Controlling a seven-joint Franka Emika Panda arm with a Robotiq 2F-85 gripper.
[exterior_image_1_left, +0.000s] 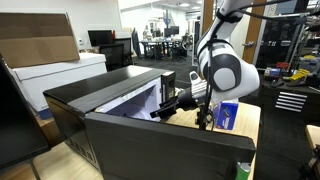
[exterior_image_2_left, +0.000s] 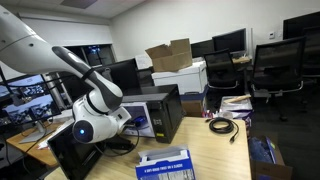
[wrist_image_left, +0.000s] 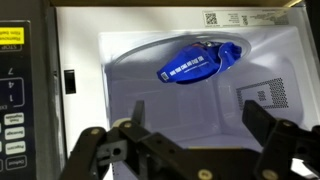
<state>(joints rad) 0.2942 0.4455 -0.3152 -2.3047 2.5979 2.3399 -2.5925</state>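
Note:
In the wrist view my gripper (wrist_image_left: 193, 112) is open, its two black fingers (wrist_image_left: 252, 108) spread wide in front of the lit white cavity of an open microwave (wrist_image_left: 150, 75). Nothing is between the fingers. A blue packet with white lettering (wrist_image_left: 200, 62) lies inside the cavity toward the back, well beyond the fingertips. In both exterior views the arm reaches toward the microwave (exterior_image_1_left: 105, 92) (exterior_image_2_left: 162, 110). In an exterior view the gripper (exterior_image_1_left: 172, 102) is at the cavity mouth, close to the opening.
The microwave's control panel (wrist_image_left: 14, 95) with buttons is at the left of the wrist view. Its open black door (exterior_image_1_left: 165, 142) stands in front. A blue-and-white box (exterior_image_1_left: 227, 114) (exterior_image_2_left: 165, 166) and a coiled cable (exterior_image_2_left: 222, 125) lie on the wooden table. Office chairs and monitors are behind.

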